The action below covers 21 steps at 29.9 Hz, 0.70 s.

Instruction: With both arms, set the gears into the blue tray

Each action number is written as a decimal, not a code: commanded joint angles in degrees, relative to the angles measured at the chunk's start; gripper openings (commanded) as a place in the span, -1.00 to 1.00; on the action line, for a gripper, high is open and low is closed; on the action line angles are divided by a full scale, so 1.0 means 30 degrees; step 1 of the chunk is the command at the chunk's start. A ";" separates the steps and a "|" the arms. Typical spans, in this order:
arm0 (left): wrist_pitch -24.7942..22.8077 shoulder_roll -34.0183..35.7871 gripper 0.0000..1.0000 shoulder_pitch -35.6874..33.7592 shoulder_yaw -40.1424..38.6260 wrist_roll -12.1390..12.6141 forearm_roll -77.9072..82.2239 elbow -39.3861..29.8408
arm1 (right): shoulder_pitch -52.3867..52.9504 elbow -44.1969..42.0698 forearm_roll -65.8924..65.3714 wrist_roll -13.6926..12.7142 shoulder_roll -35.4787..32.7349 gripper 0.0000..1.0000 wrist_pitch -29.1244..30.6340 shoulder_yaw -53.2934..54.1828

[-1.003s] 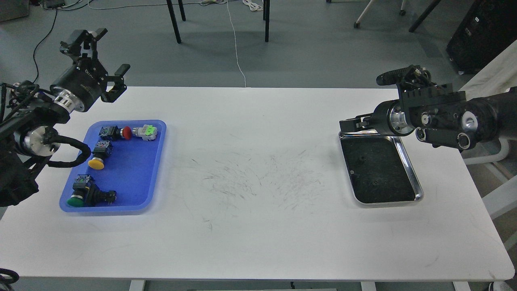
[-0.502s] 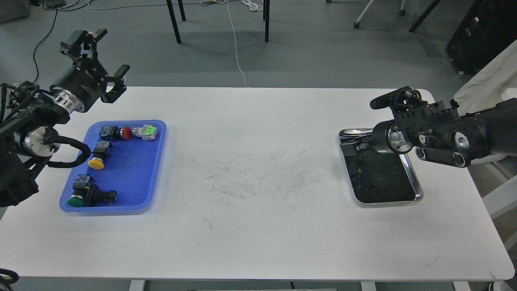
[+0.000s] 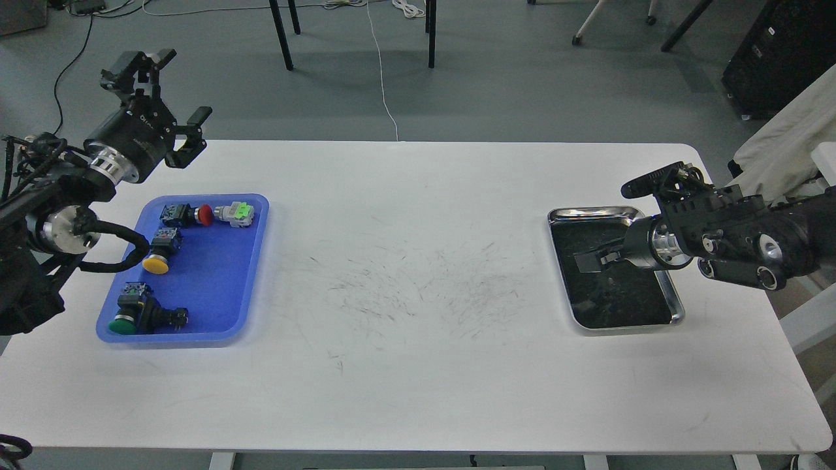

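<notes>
The blue tray [image 3: 215, 281] lies at the table's left and holds push-button switches only. My left gripper [image 3: 171, 101] hangs open and empty above the table's far-left edge, beyond the tray. My right gripper [image 3: 591, 260] reaches in from the right, low over the dark inside of the steel tray [image 3: 588, 213]. Its fingers point left and blend with the dark floor, so their gap does not show. The gears are too small and dark to pick out inside the steel tray.
In the blue tray lie a red-capped switch [image 3: 196, 214], a green-and-white one [image 3: 238, 213], a yellow-capped one [image 3: 157, 260] and a green-capped one [image 3: 130, 320]. The white table [image 3: 405, 294] between the trays is bare but scuffed. Chair legs stand behind.
My right arm has dropped and drawn back, bringing its gripper from the steel tray's far rim down over the tray's inside. The left arm has barely moved.
</notes>
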 commanded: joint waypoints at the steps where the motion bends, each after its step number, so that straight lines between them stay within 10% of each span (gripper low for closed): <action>1: 0.0023 -0.0006 0.97 0.0005 -0.0055 0.0000 -0.0029 -0.0004 | -0.0472 -0.0473 -0.0016 0.0029 0.0079 0.74 -0.0041 0.0097; 21: 0.0053 0.0053 0.97 0.0093 -0.0084 -0.0030 -0.0059 0.0025 | -0.0797 -0.1615 -0.0016 0.0146 0.0841 0.37 -0.0070 0.0185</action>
